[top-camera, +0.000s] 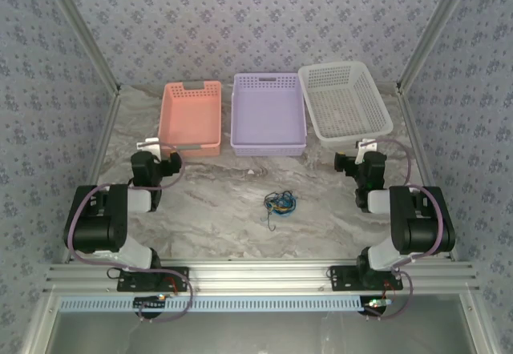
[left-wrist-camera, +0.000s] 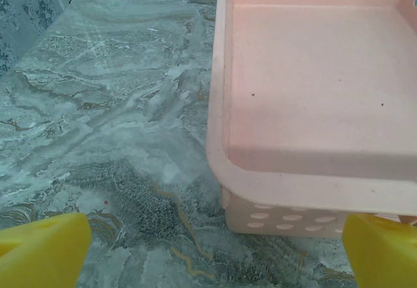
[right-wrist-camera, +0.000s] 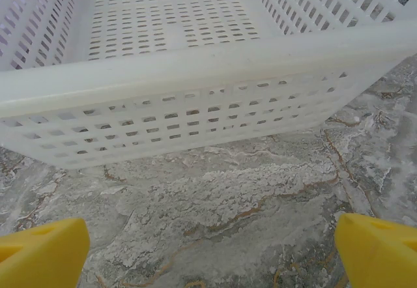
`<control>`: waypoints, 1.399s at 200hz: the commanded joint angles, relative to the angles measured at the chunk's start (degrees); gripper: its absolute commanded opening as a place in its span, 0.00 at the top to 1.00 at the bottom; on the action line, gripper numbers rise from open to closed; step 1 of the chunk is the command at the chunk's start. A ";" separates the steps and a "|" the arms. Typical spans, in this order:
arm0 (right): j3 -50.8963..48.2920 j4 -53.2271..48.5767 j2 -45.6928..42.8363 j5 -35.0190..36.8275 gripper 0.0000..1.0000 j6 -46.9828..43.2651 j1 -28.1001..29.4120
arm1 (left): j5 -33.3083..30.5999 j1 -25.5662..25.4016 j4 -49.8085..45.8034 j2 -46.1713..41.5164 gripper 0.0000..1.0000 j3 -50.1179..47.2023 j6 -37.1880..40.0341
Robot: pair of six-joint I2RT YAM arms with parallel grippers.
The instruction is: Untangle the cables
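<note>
A marble-patterned table (top-camera: 224,194) is seen from above, enclosed by walls papered in a blue-grey floral print. Three plastic baskets are lined up along the far side: a pink basket (top-camera: 190,147) on the left, a purple basket (top-camera: 268,147) in the middle and a white lattice basket (top-camera: 357,132) on the right, set at a slight angle.

The cables (top-camera: 280,203) are bunched in one small tangle on the bare table, near the middle, on the near side of the purple basket and between the two arms. Black, blue and yellowish strands can be made out, with what appears to be a black end trailing towards the near left; the tangle is too small for its crossings to be followed. It is touched by neither arm and lies well apart from both.

The left gripper (top-camera: 164,150) is held just before the near wall of the pink basket. In its wrist view, the yellow fingers (left-wrist-camera: 42,249) are spread to the frame's bottom corners — fully apart, with nothing between them.

The right gripper (top-camera: 358,155) is held just before the near wall of the white basket. Its yellow fingers (right-wrist-camera: 42,252) are likewise spread wide — nothing is gripped.
</note>
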 commanded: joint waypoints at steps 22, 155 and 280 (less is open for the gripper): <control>1.32 0.10 0.30 -0.30 0.01 -1.04 -0.22 | 0.95 0.34 -0.01 -0.20 0.01 1.12 0.80; 1.32 0.11 0.33 -0.34 0.01 -1.04 -0.24 | 0.98 0.38 -0.02 -0.20 0.01 1.14 0.83; 33.67 -72.45 -33.51 -9.01 0.26 33.25 10.28 | 15.38 -16.18 -53.82 -34.41 0.06 30.32 -33.68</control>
